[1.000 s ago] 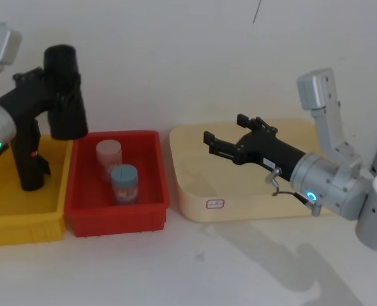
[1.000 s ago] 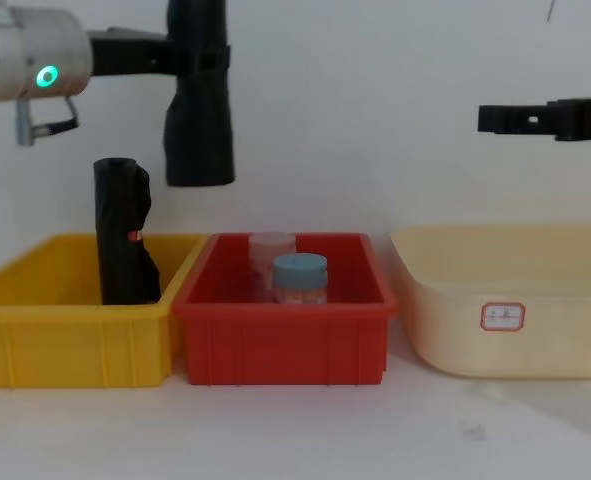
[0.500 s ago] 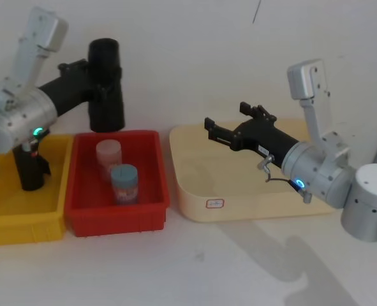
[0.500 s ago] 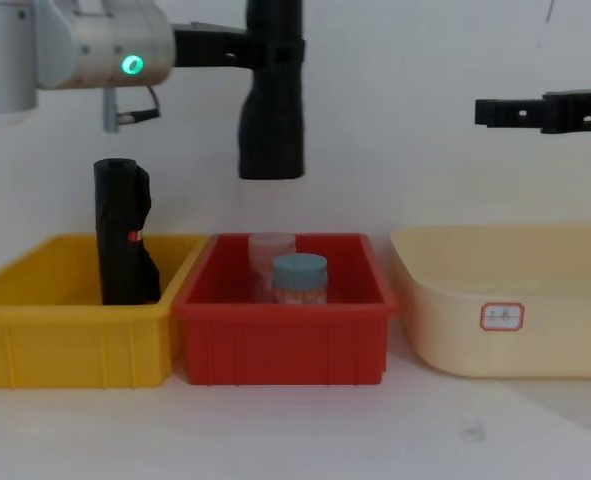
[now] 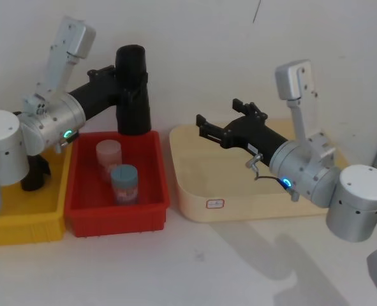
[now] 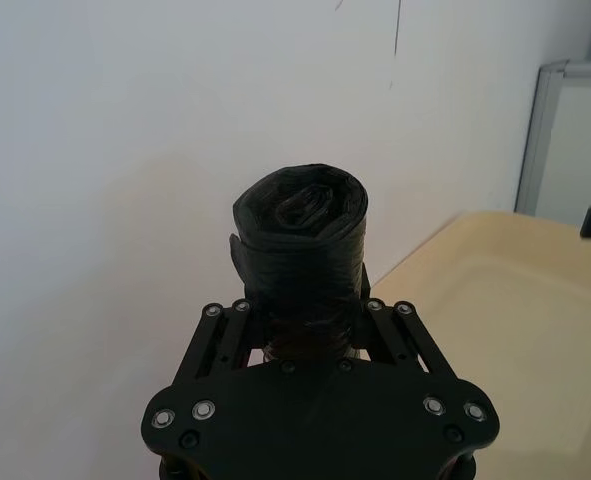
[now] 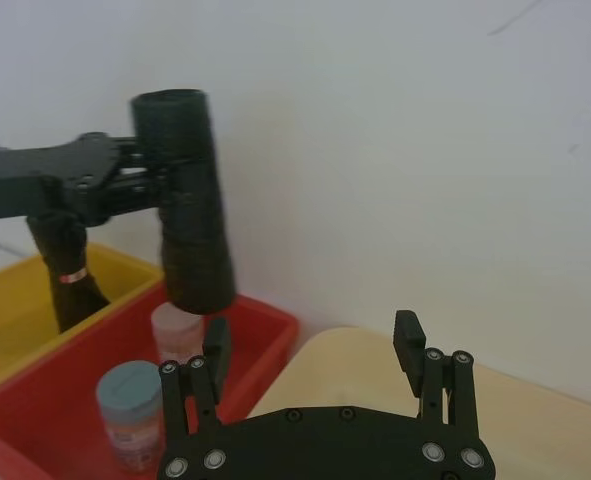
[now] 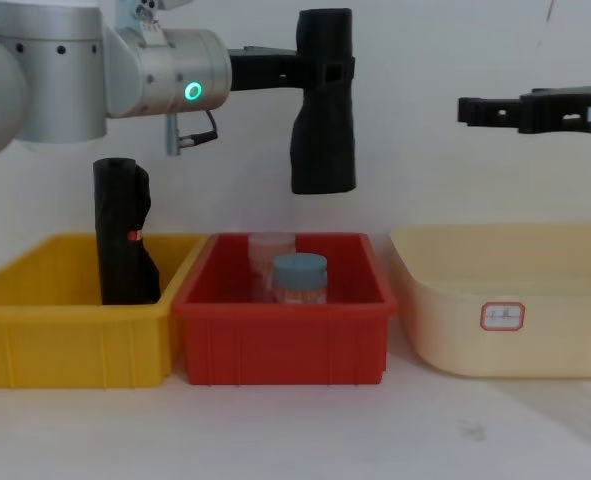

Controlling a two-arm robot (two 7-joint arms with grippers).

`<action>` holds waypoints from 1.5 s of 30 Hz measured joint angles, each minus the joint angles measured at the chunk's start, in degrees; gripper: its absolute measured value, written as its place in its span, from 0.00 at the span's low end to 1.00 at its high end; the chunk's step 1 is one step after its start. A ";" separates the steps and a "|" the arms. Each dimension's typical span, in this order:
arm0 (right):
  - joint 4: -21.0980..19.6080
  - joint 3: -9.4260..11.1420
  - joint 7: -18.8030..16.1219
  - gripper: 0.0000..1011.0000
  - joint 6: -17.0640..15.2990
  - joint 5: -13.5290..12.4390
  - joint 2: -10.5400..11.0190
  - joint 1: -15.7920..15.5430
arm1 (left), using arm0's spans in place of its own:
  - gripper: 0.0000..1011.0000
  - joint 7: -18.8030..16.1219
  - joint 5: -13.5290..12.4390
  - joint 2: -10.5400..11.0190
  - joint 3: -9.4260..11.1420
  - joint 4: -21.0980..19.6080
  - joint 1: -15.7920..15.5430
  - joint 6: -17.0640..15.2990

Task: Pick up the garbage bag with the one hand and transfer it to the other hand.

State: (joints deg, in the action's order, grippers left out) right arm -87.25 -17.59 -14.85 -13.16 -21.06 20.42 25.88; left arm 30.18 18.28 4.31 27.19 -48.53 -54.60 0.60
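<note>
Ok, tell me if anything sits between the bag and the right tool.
Nothing visible does. The left tool holds the bag above the red bin; the right tool is open above the cream tray, with open air between them.

The garbage bag [image 8: 323, 110] is showing crinkled black. The ring on the left pincer [image 8: 323, 72] is glowing green, the one on the right pincer [image 5: 215, 113] blue. The red bin [image 8: 285, 345], yellow bin [image 8: 70, 345] and cream tray [image 8: 545, 340] are standing out against the white surface [image 8: 275, 440].
</note>
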 joint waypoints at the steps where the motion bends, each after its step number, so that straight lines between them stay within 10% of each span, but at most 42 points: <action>1: 0.00 -0.10 -0.21 0.99 0.04 0.01 -0.06 0.00 | 0.42 0.21 0.19 -0.40 -0.14 0.83 -0.24 0.60; 24: -1.08 -3.89 -1.10 0.99 -1.81 0.54 -4.49 -0.65 | 0.42 4.84 4.33 -6.18 -3.45 11.32 -3.02 6.67; 45: 2.09 -4.58 3.09 0.99 -2.17 4.53 -7.00 0.59 | 0.42 7.62 5.52 -5.43 -2.25 5.85 0.04 1.91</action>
State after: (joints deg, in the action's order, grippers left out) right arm -85.16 -22.17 -11.75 -15.33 -16.53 13.42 26.47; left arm 37.80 23.80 -1.12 24.94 -42.68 -54.57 2.50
